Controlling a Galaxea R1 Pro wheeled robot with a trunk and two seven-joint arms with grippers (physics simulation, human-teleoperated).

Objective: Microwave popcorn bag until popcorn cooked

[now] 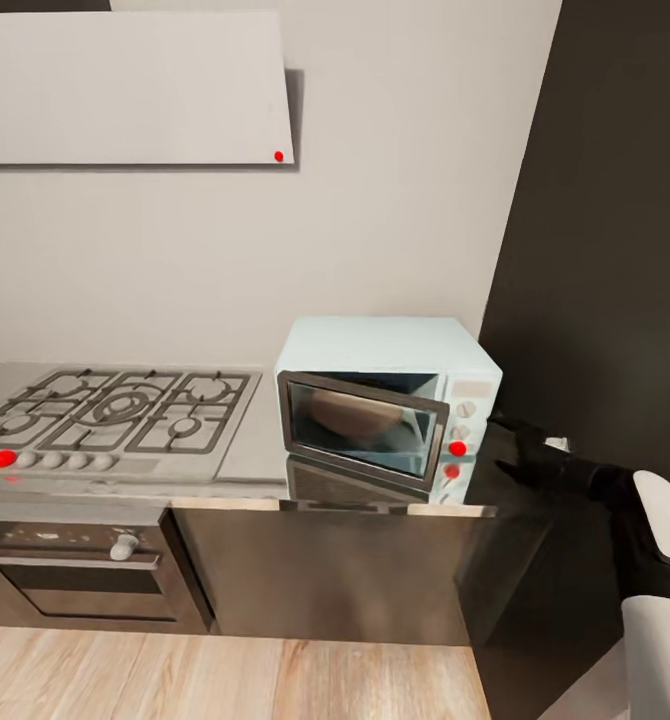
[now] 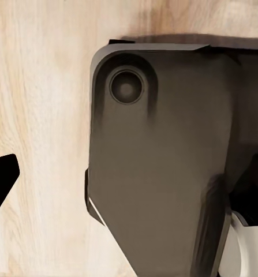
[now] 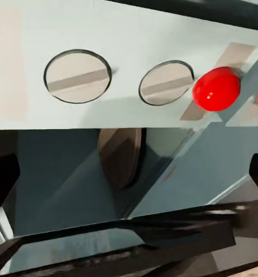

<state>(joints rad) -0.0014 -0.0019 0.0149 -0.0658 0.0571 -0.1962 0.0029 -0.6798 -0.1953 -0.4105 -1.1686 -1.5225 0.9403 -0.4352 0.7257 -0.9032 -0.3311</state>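
Observation:
The mint-blue microwave (image 1: 385,345) stands on the steel worktop, its black-framed glass door (image 1: 360,425) slightly ajar. Through the glass I see a tan rounded shape (image 1: 347,413), apparently the popcorn bag; its label is unreadable and the popcorn is hidden. My right gripper (image 1: 510,447) hovers open just right of the control panel, near the red light (image 1: 458,448). In the right wrist view the knobs (image 3: 78,76), the red light (image 3: 216,88) and the tan shape (image 3: 122,156) sit close ahead of the open right gripper (image 3: 129,184). My left gripper (image 2: 126,184) hangs open over the wood floor. The pale countertop is in view.
A gas hob (image 1: 115,410) lies left of the microwave, with a dark built-in oven (image 1: 70,580) under it. A dark tall cabinet (image 1: 615,250) rises right of the microwave, close behind my right arm. A range hood (image 1: 135,90) hangs above. My own base (image 2: 157,167) is below the left gripper.

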